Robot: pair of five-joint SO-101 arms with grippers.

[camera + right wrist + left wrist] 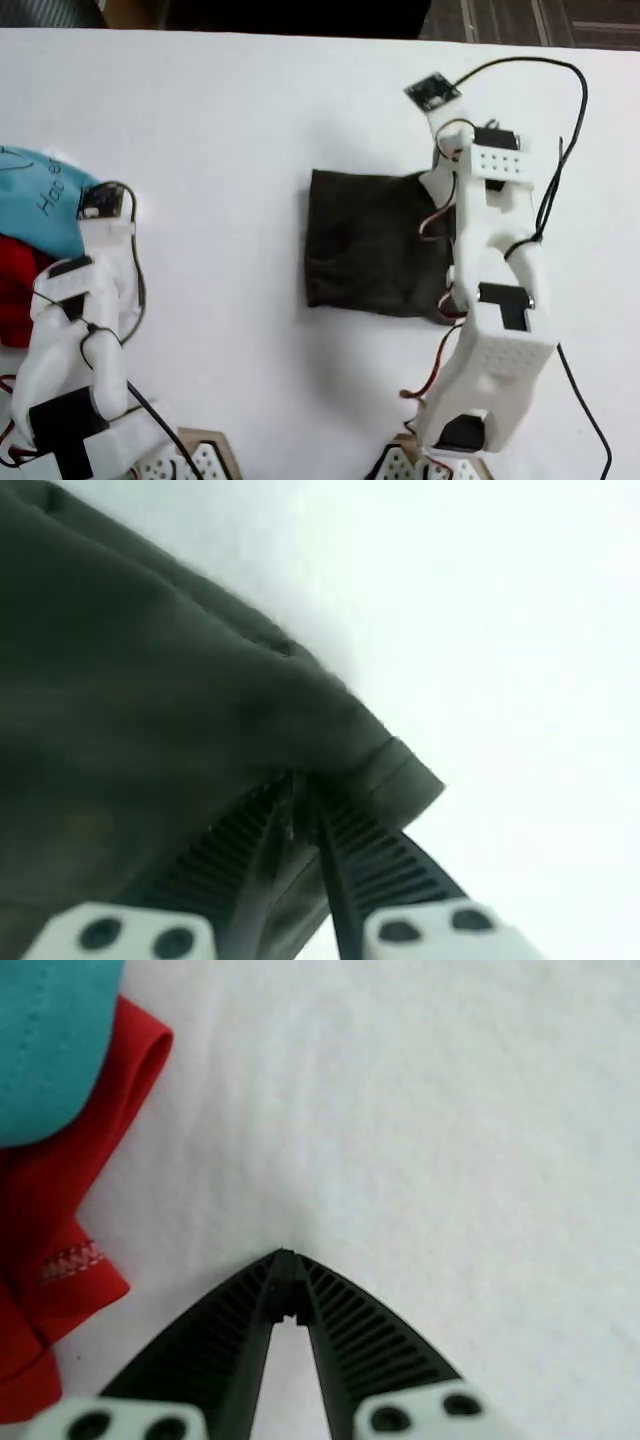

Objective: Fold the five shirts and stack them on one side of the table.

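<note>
Firstly, at the left edge of the white table (230,130): teal shirt (40,195), lapping partly over red shirt (12,295), the two lying together as one pile. Same overlap in the left wrist view, with a stitched hem showing on the red cloth. Cannot tell whether either is properly folded.

Just right of that pile: left gripper (287,1263), jaws drawn fully together, tips meeting, holding nothing. Points down at bare table surface, near the red cloth but apart from it. Hangs from the left arm (65,340), which rises from the near-left table edge.

Right of centre: dark shirt (370,245), folded into a rough rectangle, lying flat, well apart from the pile at the left.

At that shirt's right edge: right gripper (297,780), jaws closed, pinching a raised ridge of the dark cloth close to a hemmed corner. Sits on the white right arm (495,330), which stretches from the near table edge out over the shirt's right side.

Farther right: black cable (585,95), looping from the arm's far end over the table.
</note>
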